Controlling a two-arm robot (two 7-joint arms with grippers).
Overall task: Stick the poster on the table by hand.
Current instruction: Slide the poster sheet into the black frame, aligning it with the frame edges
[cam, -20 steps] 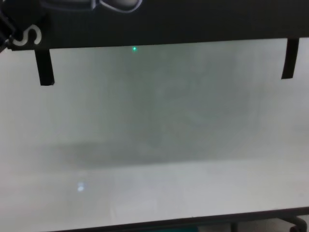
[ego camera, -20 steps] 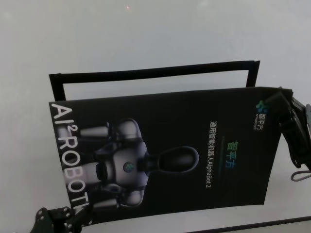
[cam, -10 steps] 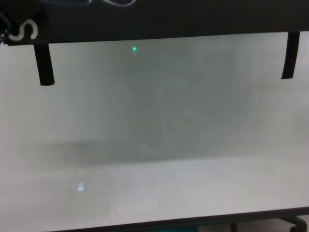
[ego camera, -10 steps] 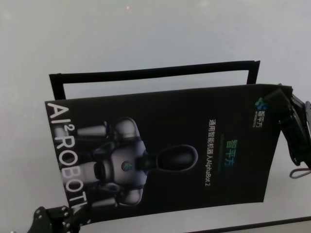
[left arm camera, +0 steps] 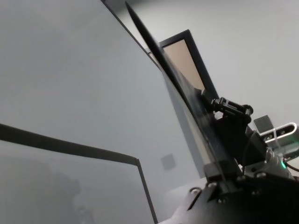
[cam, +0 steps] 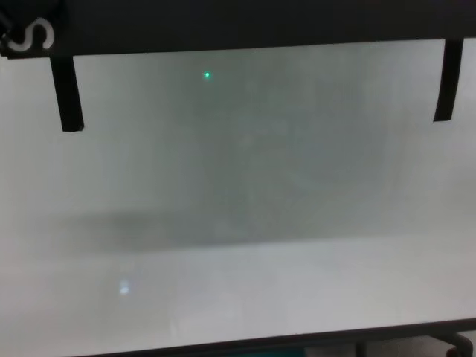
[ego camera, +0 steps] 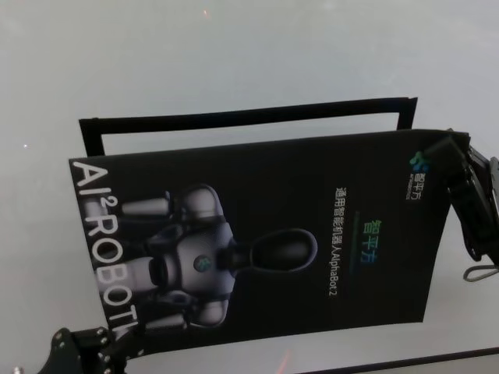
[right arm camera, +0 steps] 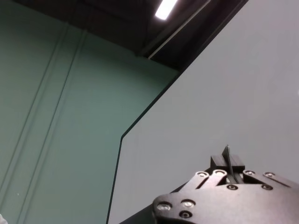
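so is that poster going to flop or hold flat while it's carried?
The poster looks thin, so probably light and bendy. Held at both ends by left gripper and right gripper, it spans fairly flat, suggesting some stiffness. Glossy face: likely slippery.

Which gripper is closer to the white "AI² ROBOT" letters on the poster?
Left. The left gripper holds the poster at the corner beside those letters; the right gripper grips the opposite corner, far from them.

1. A black tape outline point(ego camera: 249, 115) is laid flat in a rectangular frame shape, with its far strip and two side strips showing in the head view.
2. In the chest view, two short black tape strips point(cam: 65, 93) hang down at either side.
3. A tiny green light spot point(cam: 207, 74) glows between them.
4. A faint red light dot point(ego camera: 205, 12) sits far back.
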